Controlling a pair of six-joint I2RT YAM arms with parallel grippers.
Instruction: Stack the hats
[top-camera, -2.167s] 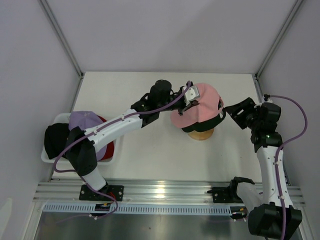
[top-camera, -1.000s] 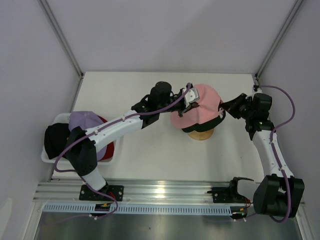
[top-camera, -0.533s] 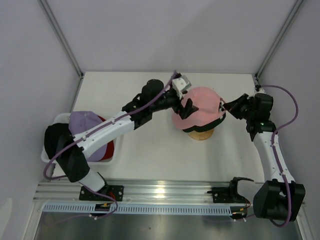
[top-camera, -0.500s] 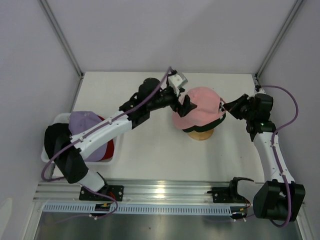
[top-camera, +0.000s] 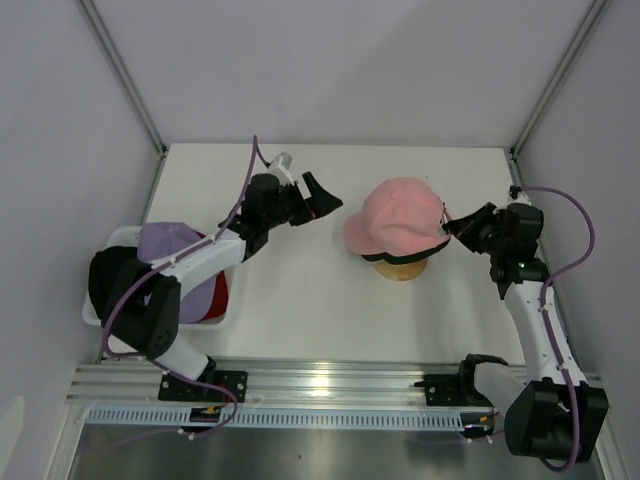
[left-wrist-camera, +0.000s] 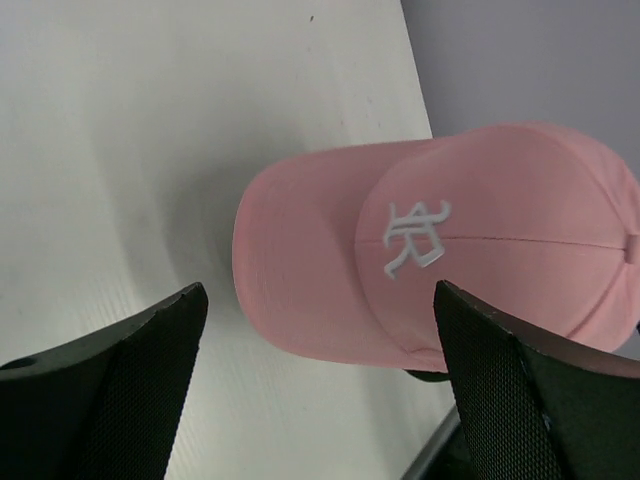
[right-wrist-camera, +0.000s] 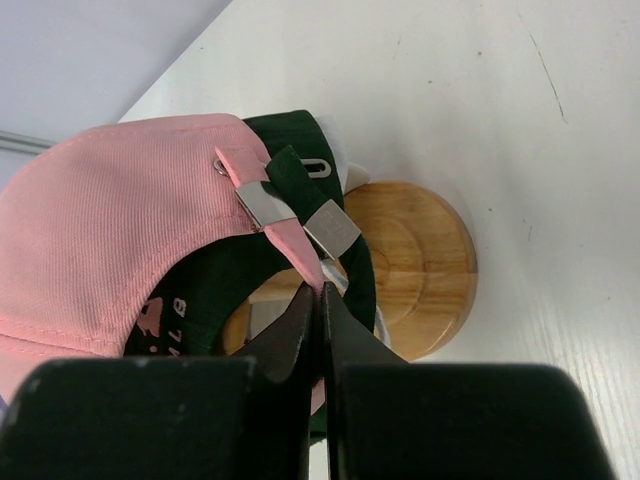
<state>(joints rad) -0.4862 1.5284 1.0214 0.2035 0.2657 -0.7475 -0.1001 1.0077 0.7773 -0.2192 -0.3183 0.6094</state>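
A pink hat (top-camera: 400, 215) sits on top of a dark hat (top-camera: 425, 254) on the round wooden stand (top-camera: 403, 269). My left gripper (top-camera: 322, 197) hangs open over the table to the left of the stack, apart from it. In the left wrist view the pink hat (left-wrist-camera: 450, 260) with its white logo lies beyond the spread fingers (left-wrist-camera: 130, 380). My right gripper (top-camera: 452, 226) is at the back of the stack. In the right wrist view it (right-wrist-camera: 320, 292) is shut on the pink hat's back strap (right-wrist-camera: 290, 235), over the dark hat (right-wrist-camera: 250, 270) and the stand (right-wrist-camera: 410, 260).
A white mesh basket (top-camera: 95, 318) at the left table edge holds a lavender hat (top-camera: 168, 240), a black hat (top-camera: 110, 280) and a red hat (top-camera: 218, 295). The left arm runs over the basket. Metal frame posts stand at the back corners.
My left gripper has let go of the pink hat, opened and pulled back to the left. The right gripper has closed on the back strap.
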